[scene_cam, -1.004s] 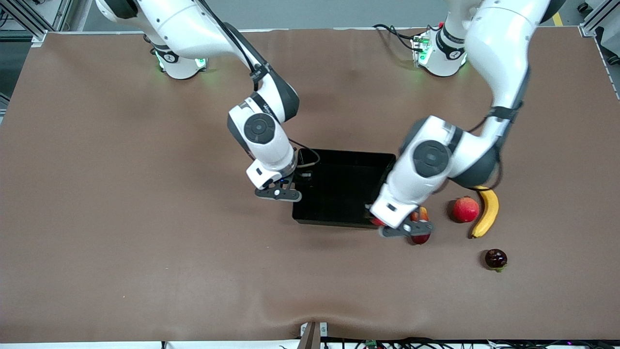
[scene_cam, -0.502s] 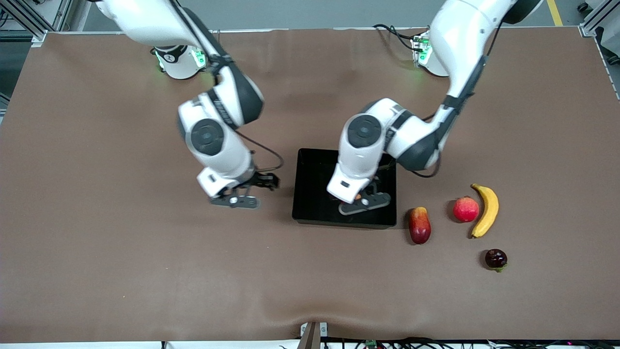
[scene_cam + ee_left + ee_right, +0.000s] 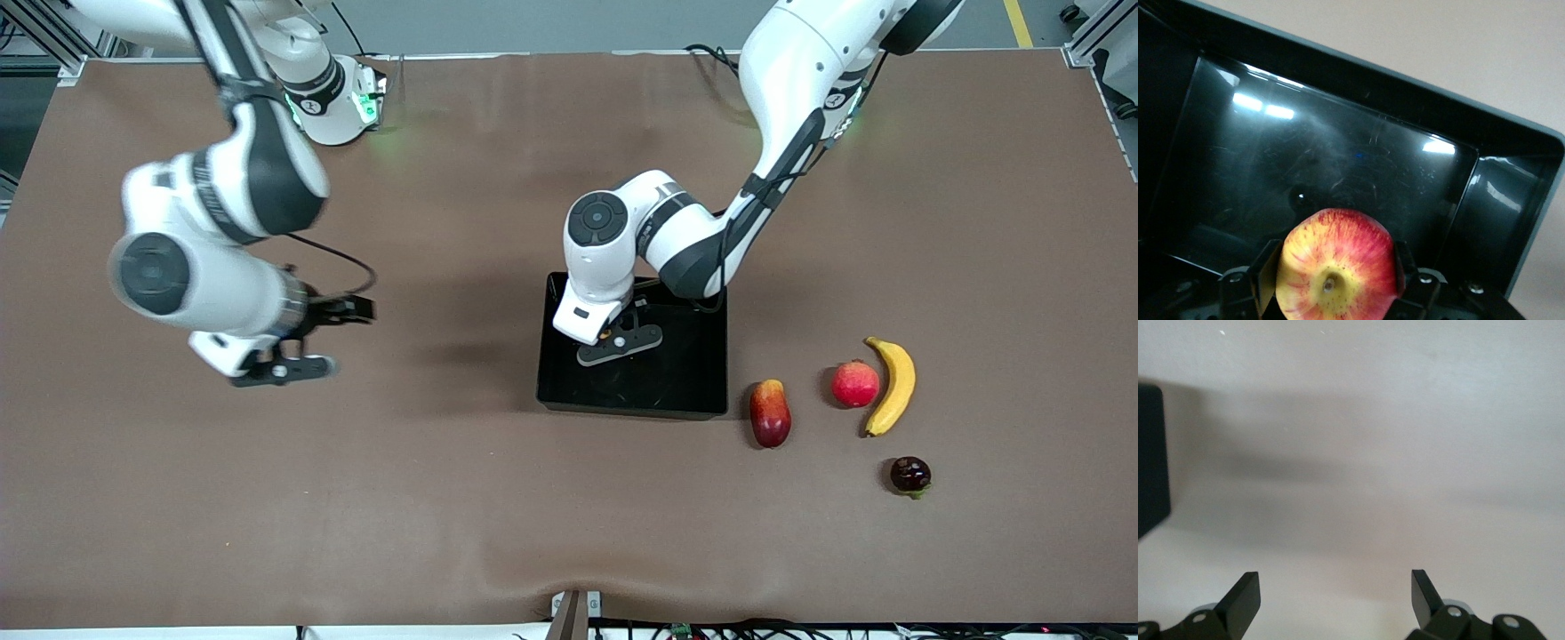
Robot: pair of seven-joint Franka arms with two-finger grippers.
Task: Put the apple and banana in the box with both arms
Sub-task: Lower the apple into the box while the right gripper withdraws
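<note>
Left gripper (image 3: 1331, 293) clamps the small red-and-yellow apple (image 3: 1336, 265) over the glossy black plastic box (image 3: 707, 391); dropped high, it could bounce out. Right gripper (image 3: 1336, 600) hangs wide open over bare table.

A brown table (image 3: 569, 516) carries a black box (image 3: 685, 391) near its middle. Toward the left arm's end lie a mango (image 3: 770, 413), a pinkish-red fruit (image 3: 855, 384) just beside a banana (image 3: 892, 386), and, nearer the camera, a dark round fruit (image 3: 910, 475).
</note>
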